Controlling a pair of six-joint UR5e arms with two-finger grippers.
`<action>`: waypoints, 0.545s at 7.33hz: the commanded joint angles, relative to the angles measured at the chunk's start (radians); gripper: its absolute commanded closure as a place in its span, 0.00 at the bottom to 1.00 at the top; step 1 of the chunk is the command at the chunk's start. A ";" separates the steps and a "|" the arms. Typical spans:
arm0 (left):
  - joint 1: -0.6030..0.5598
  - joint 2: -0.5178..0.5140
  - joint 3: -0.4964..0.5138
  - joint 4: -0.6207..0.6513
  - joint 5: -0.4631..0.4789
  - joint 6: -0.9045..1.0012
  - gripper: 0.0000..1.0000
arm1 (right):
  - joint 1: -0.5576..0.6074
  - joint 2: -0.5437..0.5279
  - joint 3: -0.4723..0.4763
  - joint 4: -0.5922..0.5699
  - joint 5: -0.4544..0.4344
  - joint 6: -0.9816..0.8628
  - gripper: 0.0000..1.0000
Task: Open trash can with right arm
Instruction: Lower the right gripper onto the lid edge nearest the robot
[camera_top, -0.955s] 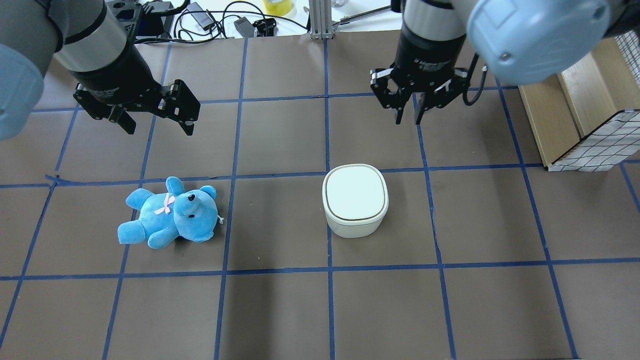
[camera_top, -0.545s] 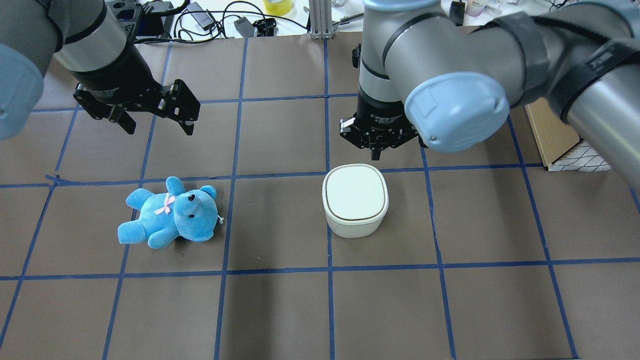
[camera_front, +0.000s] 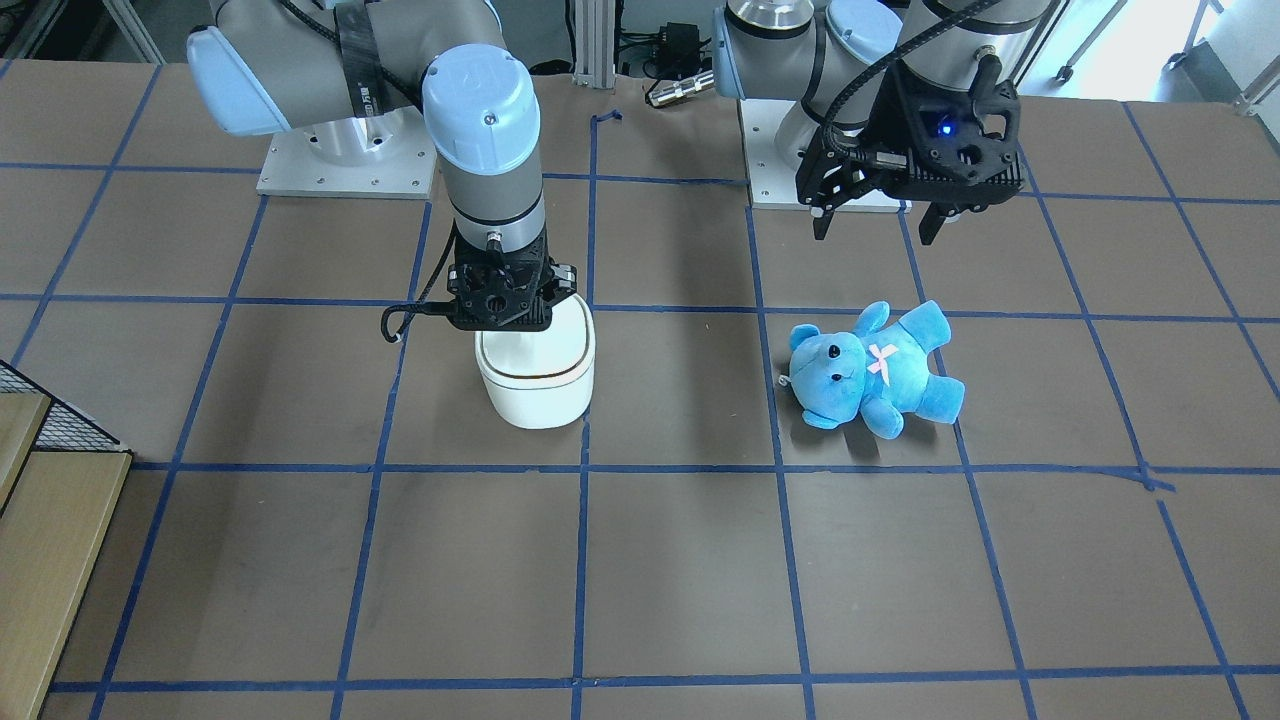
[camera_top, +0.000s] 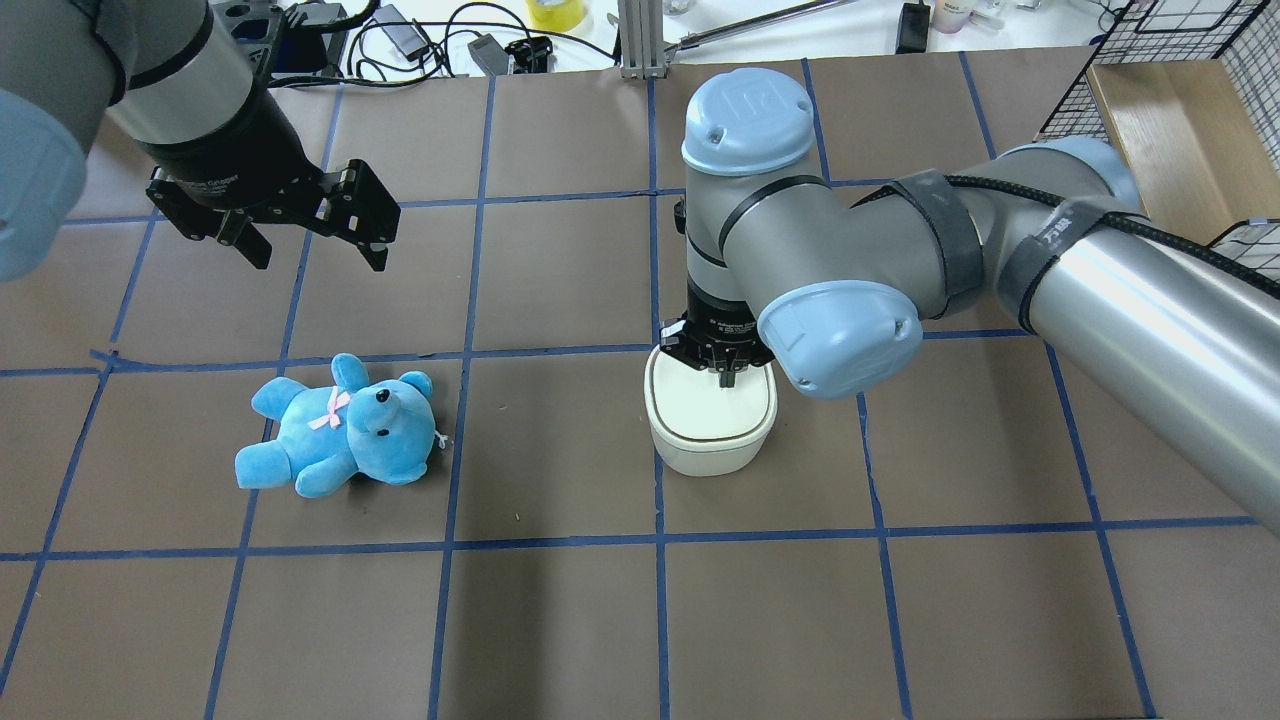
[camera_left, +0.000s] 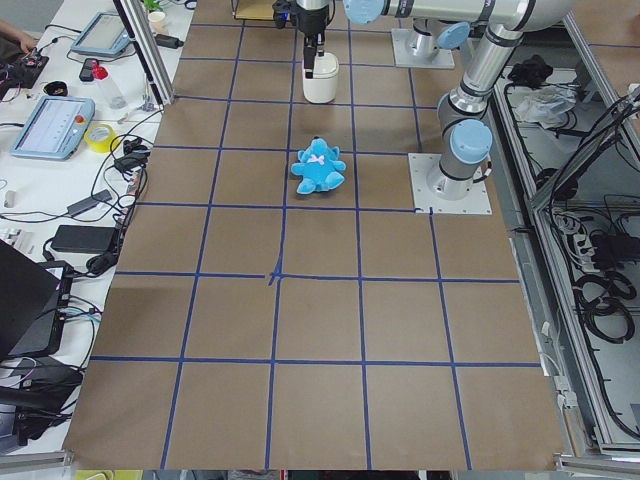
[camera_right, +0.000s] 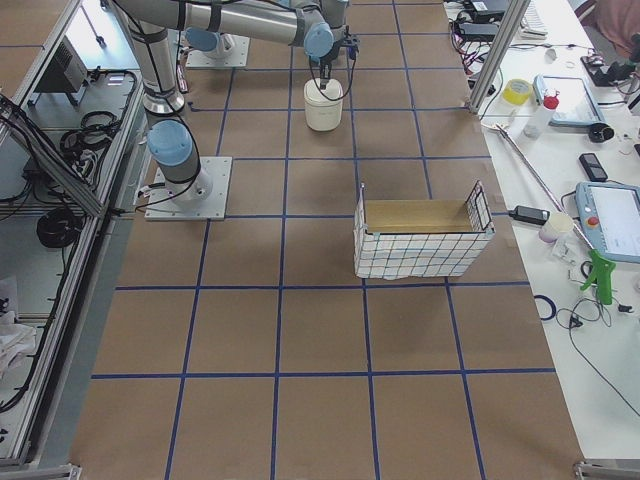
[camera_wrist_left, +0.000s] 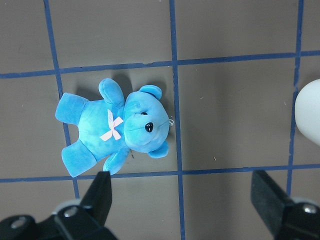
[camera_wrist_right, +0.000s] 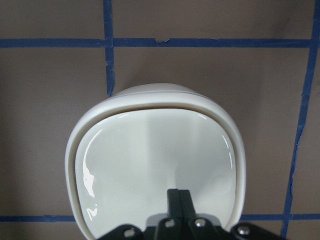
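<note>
I have the right arm (camera_top: 900, 260) reaching in over the trash can (camera_top: 712, 440), which stands on the desk (camera_top: 560, 620) at a crossing of blue tape lines, well apart from the blue teddy bear (camera_top: 345, 425). The right gripper (camera_top: 727, 378) points straight down with its fingers pressed together, over the lid (camera_top: 715, 410). I cannot tell whether the tips touch it. The lid lies flat and shut inside the rim, so I judge the opening step is only starting. With no lip to pinch, the next move probably calls for a gentle downward press, then a clear lift away. The left gripper (camera_top: 315, 255) hangs spread apart, idle, beyond the bear.
</note>
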 joint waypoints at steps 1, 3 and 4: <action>0.000 0.000 0.000 0.000 0.000 -0.001 0.00 | 0.002 0.011 0.012 -0.007 -0.001 -0.002 1.00; 0.000 0.000 0.000 0.000 0.000 -0.001 0.00 | 0.002 0.012 0.035 -0.022 -0.001 -0.004 1.00; 0.000 0.000 0.000 0.000 0.000 -0.001 0.00 | 0.002 0.012 0.035 -0.028 -0.001 -0.001 1.00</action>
